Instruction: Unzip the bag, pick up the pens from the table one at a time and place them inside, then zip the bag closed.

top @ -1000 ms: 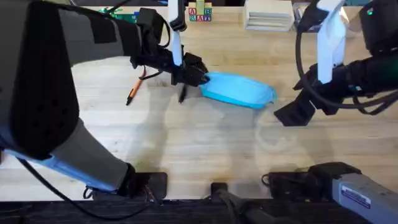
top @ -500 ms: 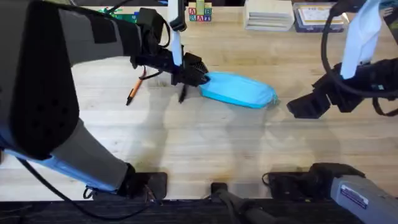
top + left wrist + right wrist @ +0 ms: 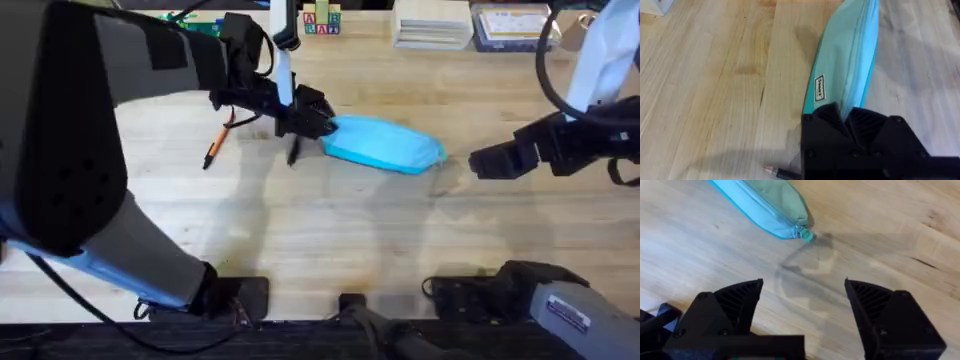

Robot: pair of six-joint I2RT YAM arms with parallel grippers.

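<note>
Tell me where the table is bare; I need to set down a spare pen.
Bare wood lies between the bag and the arm bases, and between the bag's right end and the open right tool. Crowded: the bag's left end, with the left tool, black pen and orange pen.

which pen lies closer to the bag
The black pen, lying just beside the bag end held by the left gripper; the orange pen lies farther off.

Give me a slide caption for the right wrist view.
Open right end effector hovers over the table, short of the blue bag and its zipper pull.
</note>
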